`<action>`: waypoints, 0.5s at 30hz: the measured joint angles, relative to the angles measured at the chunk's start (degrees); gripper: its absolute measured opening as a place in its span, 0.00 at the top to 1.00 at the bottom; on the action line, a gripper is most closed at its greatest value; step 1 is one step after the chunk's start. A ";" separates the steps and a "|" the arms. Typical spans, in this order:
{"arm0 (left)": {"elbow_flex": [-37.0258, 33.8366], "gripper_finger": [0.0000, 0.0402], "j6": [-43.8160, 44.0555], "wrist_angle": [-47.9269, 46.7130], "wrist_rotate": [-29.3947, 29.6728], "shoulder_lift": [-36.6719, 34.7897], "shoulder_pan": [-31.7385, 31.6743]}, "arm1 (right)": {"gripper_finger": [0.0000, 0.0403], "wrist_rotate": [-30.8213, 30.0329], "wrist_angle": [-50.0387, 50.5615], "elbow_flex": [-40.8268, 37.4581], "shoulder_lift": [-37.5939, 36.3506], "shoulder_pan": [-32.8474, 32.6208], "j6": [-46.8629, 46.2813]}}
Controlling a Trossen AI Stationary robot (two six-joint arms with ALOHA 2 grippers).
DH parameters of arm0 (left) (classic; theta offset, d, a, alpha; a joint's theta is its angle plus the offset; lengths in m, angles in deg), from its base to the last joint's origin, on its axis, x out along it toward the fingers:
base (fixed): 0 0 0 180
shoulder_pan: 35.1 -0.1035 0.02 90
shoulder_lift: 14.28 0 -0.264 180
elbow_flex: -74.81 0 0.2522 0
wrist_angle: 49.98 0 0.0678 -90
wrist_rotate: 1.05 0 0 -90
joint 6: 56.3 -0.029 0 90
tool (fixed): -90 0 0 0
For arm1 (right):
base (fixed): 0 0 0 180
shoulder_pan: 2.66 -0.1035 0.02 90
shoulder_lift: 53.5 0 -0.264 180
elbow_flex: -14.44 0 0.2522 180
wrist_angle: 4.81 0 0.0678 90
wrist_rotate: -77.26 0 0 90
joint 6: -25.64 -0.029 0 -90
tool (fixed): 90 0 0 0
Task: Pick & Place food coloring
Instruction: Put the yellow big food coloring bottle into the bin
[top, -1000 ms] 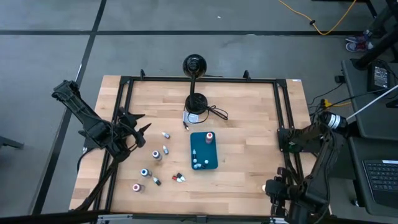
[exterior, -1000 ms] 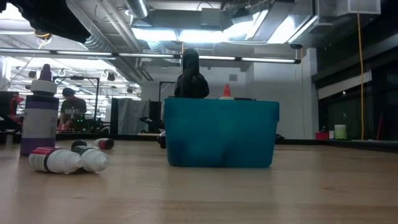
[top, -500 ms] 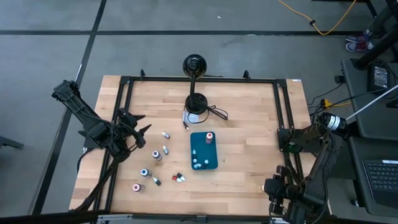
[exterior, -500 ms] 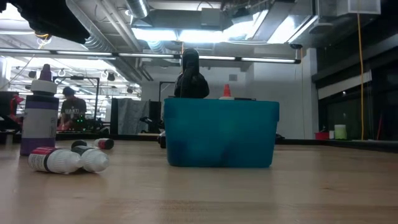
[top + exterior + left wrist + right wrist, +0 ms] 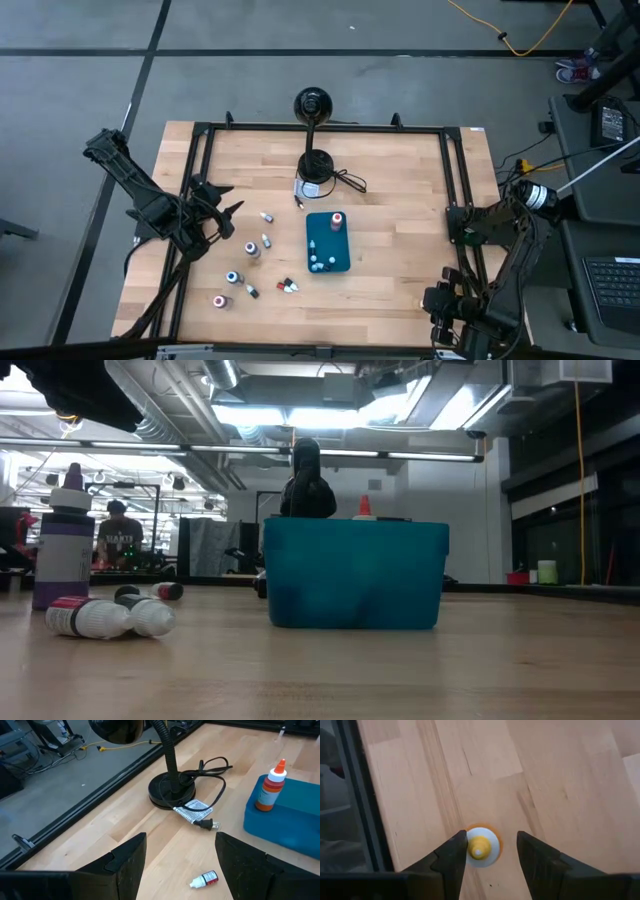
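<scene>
table [image 5: 400,180]: pale matt wood planks | tray [image 5: 328,250]: smooth teal plastic | lamp base [image 5: 170,790]: glossy black

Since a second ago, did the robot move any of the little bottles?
No. Almost nothing changed. The right gripper still hangs open over a bottle with a yellow tip near the table's edge, not touching it. The left gripper still waits open at the left side. The teal tray and the loose bottles stayed put.

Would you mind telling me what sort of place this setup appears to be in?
Probably a robotics lab or workshop: a framed wooden table on a concrete floor, exposed ducts and strip lights overhead, and a person at a workstation behind.
</scene>
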 joint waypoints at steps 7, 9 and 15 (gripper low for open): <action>0.00 0.43 0.04 0.00 -0.34 0.00 0.00 | 0.56 0.00 2.03 -0.02 0.00 0.00 -0.31; 0.00 0.43 0.08 -0.01 -0.79 0.01 0.00 | 0.56 -0.07 2.09 -0.04 0.00 0.00 -0.40; 0.00 0.43 0.12 0.03 -1.83 0.00 0.00 | 0.56 0.07 2.11 0.14 0.05 0.00 -0.39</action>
